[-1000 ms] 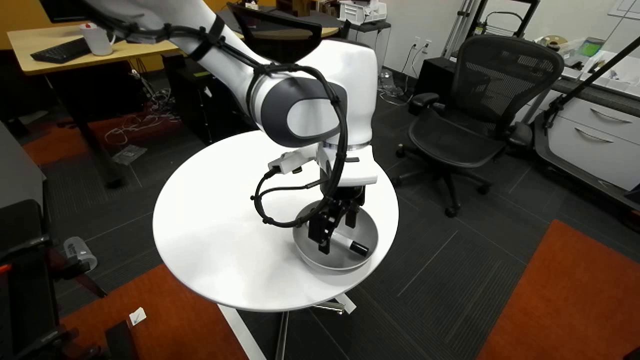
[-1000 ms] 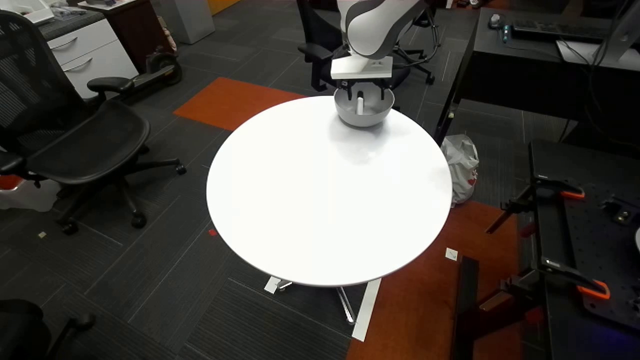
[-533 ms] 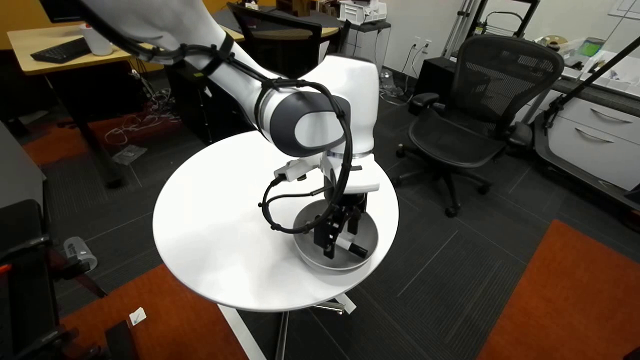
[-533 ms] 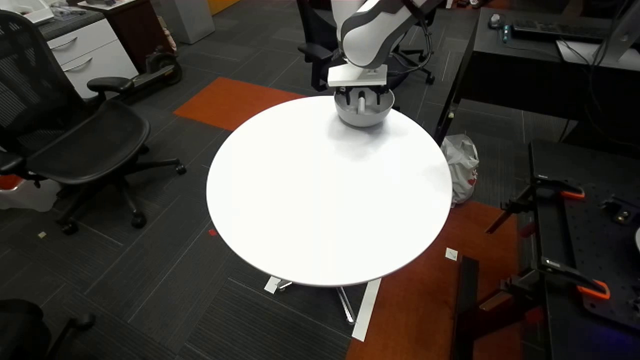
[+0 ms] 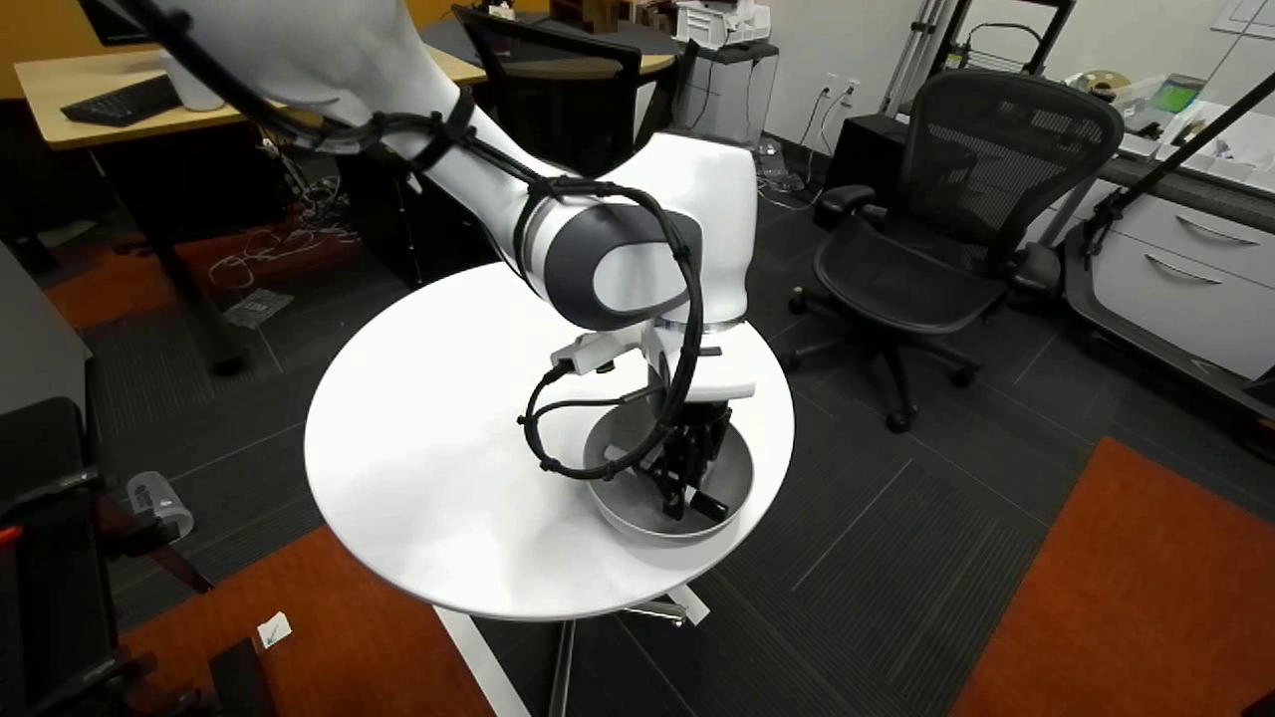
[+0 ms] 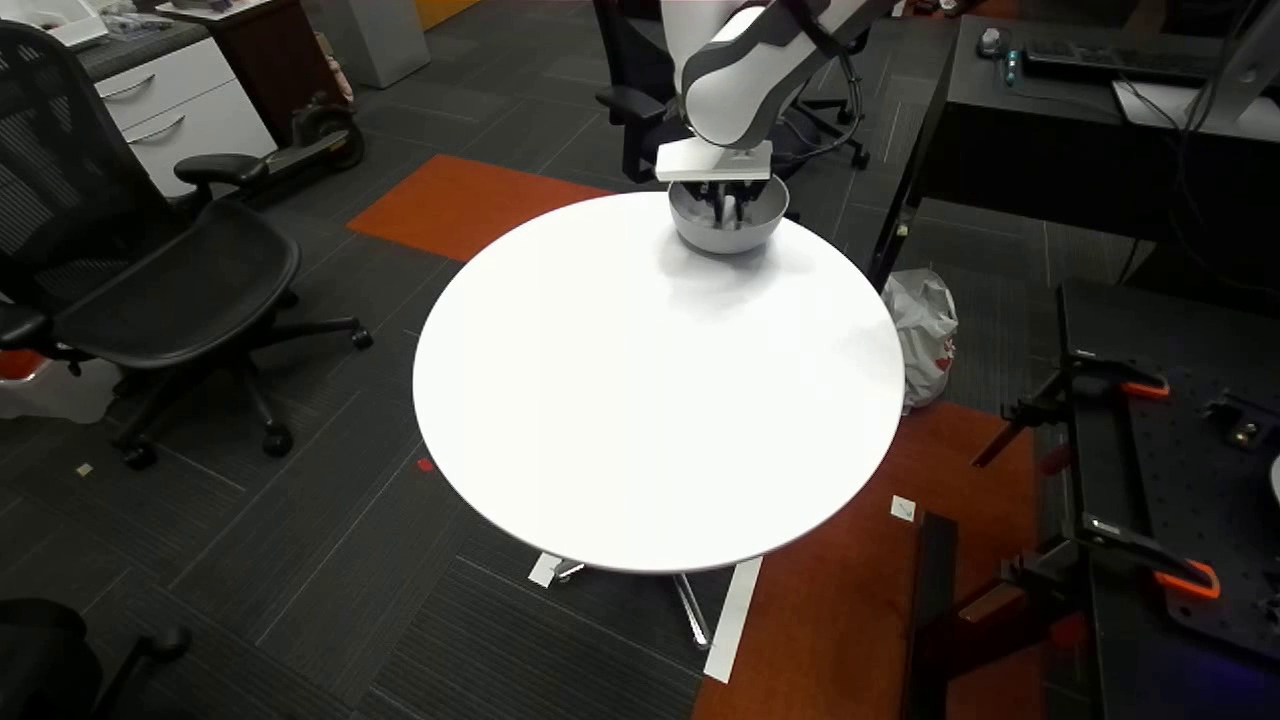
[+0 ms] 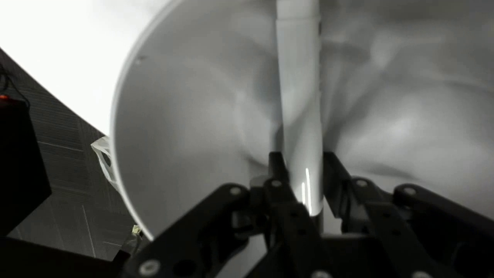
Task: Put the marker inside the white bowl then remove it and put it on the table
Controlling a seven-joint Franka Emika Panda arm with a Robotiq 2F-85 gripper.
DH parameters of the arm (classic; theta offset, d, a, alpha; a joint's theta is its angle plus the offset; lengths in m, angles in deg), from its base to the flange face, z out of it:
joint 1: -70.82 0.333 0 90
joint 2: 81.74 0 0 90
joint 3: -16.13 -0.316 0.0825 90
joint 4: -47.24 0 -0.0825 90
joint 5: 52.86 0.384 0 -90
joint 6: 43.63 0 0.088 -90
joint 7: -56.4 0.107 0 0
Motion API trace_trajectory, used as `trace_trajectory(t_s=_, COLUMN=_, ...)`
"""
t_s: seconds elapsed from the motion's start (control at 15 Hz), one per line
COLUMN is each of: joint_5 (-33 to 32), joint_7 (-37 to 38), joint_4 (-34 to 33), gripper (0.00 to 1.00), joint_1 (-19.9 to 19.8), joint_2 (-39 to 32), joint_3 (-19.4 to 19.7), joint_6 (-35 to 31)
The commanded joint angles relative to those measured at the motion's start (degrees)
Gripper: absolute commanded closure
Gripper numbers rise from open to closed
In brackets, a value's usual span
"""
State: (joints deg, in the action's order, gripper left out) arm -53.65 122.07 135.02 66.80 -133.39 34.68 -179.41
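The white bowl [image 5: 637, 523] stands on the round white table [image 5: 448, 448], near its edge. Inside it lies the marker [image 7: 299, 96], its pale barrel running up the wrist view. Its black cap [image 5: 709, 506] shows in an exterior view, pointing toward the bowl's near wall; in the wrist view the gripper hides most of it. My gripper [image 7: 303, 158] reaches down into the bowl, closing on the barrel close to the cap, with one dark finger [image 7: 332, 170] on each side. In an exterior view the fingertips [image 6: 718, 212] sit below the bowl's rim.
The bowl's wall rises all round the gripper. A black cable [image 5: 538, 438] loops from the arm over the bowl's rim. Office chairs [image 5: 956, 219] and a black bench with orange-tipped clamps [image 6: 1150, 480] stand off the table.
The arm has come down deeper into the bowl. The fingers, wide apart on either side of the marker before, have closed in on it. Bowl and marker look unmoved.
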Motion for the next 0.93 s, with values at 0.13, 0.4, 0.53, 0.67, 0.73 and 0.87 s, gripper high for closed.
trace_trajectory(t_s=0.13, joint_5=-1.0, joint_7=4.4, joint_4=4.5, gripper=0.94, joint_1=1.9, joint_2=4.4, joint_3=2.5, joint_6=-2.1)
trace_trajectory(t_s=0.4, joint_5=-3.3, joint_7=6.5, joint_4=9.1, gripper=0.94, joint_1=4.5, joint_2=9.2, joint_3=4.8, joint_6=-6.3)
trace_trajectory(t_s=0.53, joint_5=-5.7, joint_7=7.6, joint_4=10.6, gripper=0.94, joint_1=6.3, joint_2=11.2, joint_3=6.3, joint_6=-8.1)
trace_trajectory(t_s=0.67, joint_5=-8.6, joint_7=9.1, joint_4=12.8, gripper=0.94, joint_1=8.2, joint_2=13.7, joint_3=7.8, joint_6=-10.5)
trace_trajectory(t_s=0.73, joint_5=-9.7, joint_7=10.0, joint_4=13.7, gripper=0.94, joint_1=9.0, joint_2=14.9, joint_3=8.2, joint_6=-11.4)
trace_trajectory(t_s=0.87, joint_5=-11.3, joint_7=12.2, joint_4=14.7, gripper=0.94, joint_1=10.7, joint_2=16.8, joint_3=8.5, joint_6=-11.5)
